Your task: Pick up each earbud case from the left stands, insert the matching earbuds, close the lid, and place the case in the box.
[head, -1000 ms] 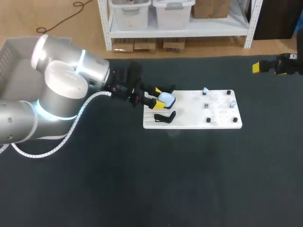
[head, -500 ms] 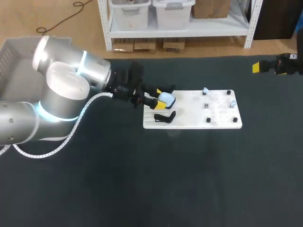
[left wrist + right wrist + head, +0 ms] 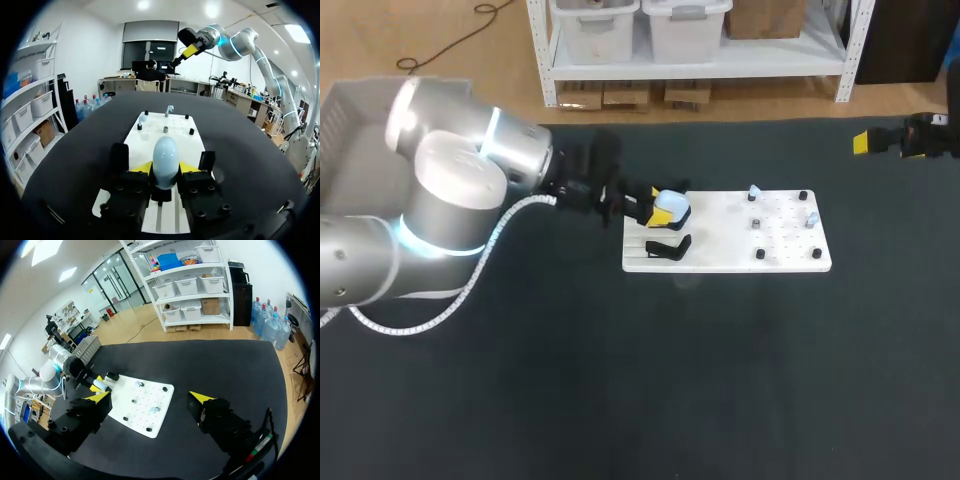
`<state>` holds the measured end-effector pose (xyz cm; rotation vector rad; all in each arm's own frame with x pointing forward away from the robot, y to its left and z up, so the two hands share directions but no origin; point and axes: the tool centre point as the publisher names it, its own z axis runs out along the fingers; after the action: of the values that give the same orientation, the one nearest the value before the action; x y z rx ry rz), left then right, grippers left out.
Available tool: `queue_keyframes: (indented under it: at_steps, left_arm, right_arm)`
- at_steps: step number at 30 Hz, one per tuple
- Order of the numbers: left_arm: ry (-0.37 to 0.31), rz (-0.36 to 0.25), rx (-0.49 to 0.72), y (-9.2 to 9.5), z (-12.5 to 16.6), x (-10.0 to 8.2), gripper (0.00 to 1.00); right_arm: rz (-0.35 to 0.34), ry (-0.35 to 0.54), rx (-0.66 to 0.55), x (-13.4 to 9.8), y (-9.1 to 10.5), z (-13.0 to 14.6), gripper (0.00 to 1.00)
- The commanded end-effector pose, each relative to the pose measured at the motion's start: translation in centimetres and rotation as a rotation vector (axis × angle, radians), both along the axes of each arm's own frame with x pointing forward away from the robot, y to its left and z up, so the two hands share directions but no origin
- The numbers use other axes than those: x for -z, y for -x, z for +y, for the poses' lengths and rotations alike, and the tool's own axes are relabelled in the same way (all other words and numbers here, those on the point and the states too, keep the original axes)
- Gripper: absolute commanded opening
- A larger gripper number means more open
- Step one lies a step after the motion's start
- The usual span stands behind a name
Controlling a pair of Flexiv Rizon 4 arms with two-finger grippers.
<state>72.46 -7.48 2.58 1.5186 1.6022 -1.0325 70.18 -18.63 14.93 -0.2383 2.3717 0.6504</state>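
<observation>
Far left, off the worktop's (image 3: 620,380) edge: grey box (image 3: 350,130), open-topped with slotted walls. The left arm (image 3: 440,200) crosses in front of it and hides much of the inside, so its contents cannot be told. The same box shows small behind that arm in the right wrist view (image 3: 86,345). Left arm runs in low over the dark worktop to the left end of a white board (image 3: 730,232). Left pincer (image 3: 655,210) is closed down to a narrow gap, one yellow tip pressed to each side of a pale blue earbud case (image 3: 670,208). Left wrist view confirms it: pincer (image 3: 165,167) grips the case (image 3: 165,150), smooth, egg-shaped, lid down, over the board's back-left corner. Something black sits under the case; whether the case rests on it or hangs clear cannot be told. Just in front of it on the board, a black stand (image 3: 667,247), apart from the pincer. Right half of the board: rows of small holes, short black pegs (image 3: 760,254) near the corners, and two pale earbuds (image 3: 753,191) standing upright, one at the back edge, the other toward the right end. Far right, well apart from the board: right pincer (image 3: 865,142) near the worktop's back edge. Its own view shows the pincer (image 3: 150,397) spread wide, nothing between the tips, board ahead of it.
</observation>
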Motion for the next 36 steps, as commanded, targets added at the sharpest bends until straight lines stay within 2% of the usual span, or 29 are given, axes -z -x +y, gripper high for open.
queue_keyframes:
  at_steps: [1,9,15,20,36]
  left_arm:
    - [0.039,-0.02,-0.009,1.5,1.3,-1.9,0.0]
    - [0.171,-0.068,-0.059,3.1,2.0,-6.2,0.0]
    - [0.212,-0.069,-0.037,3.8,2.3,-8.1,0.0]
    - [0.227,-0.07,-0.036,4.0,2.4,-9.0,0.0]
    - [0.227,-0.07,-0.036,4.0,2.4,-9.0,0.0]
  right_arm:
    - [0.0,0.001,0.001,0.0,0.0,0.0,1.0]
    - [0.0,0.001,0.001,0.0,0.0,0.0,1.0]
    - [0.0,0.001,0.001,0.0,0.0,0.0,1.0]
    - [0.0,0.001,0.001,0.0,0.0,0.0,1.0]
    - [0.0,0.001,0.001,0.0,0.0,0.0,1.0]
